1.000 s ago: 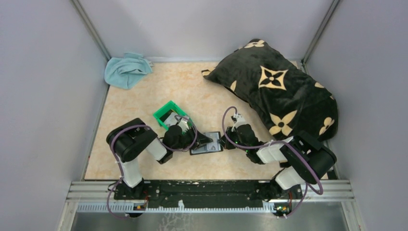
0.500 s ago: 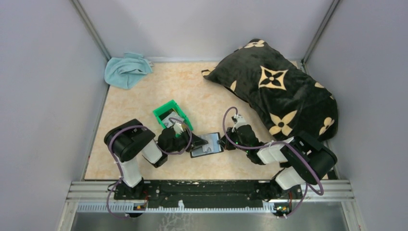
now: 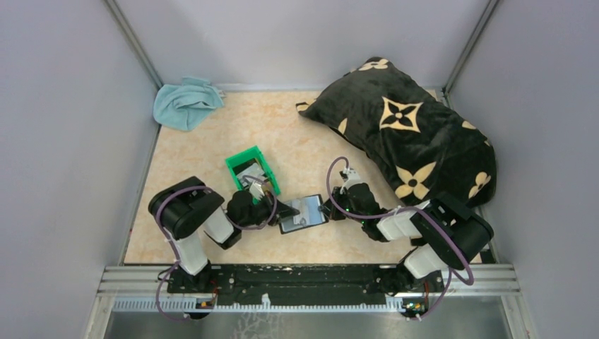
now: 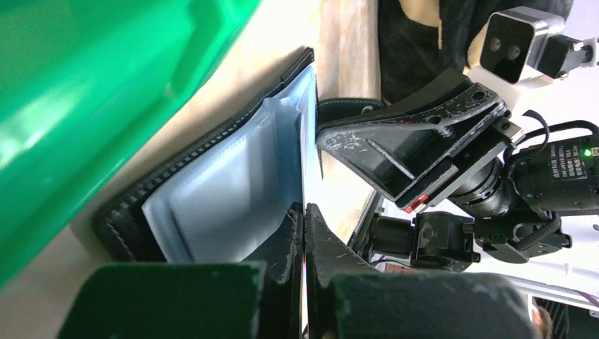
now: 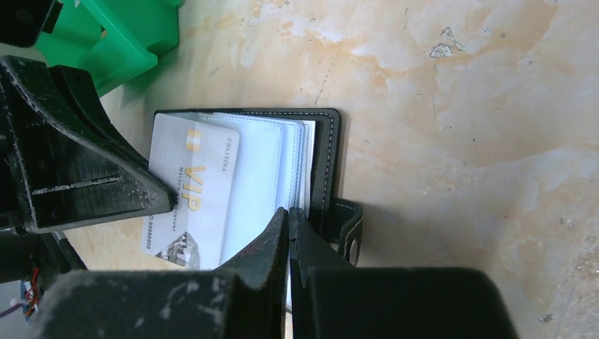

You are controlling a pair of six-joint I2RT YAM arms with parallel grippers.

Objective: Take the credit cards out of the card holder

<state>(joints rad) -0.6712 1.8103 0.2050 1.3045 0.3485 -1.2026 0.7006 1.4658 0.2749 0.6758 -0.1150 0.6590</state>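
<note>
1. left arm (image 3: 189,212) folded down low, elbow out to the left, forearm reaching right; left pincer (image 3: 286,210) squeezed together on a credit card (image 5: 189,187)
2. right arm (image 3: 424,227) bent low too, forearm stretched left; right pincer (image 3: 330,209) clamped tight on the card holder (image 5: 323,159) edge
3. pincer tips face each other, near but apart

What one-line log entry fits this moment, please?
left claw shut on pale card | right claw shut on card holder | card partly out

The bin (image 3: 252,168) crowds the wallet (image 3: 302,213) at ten o'clock, the pillow (image 3: 406,131) at two; twelve and six lie open table (image 3: 297,134).
</note>
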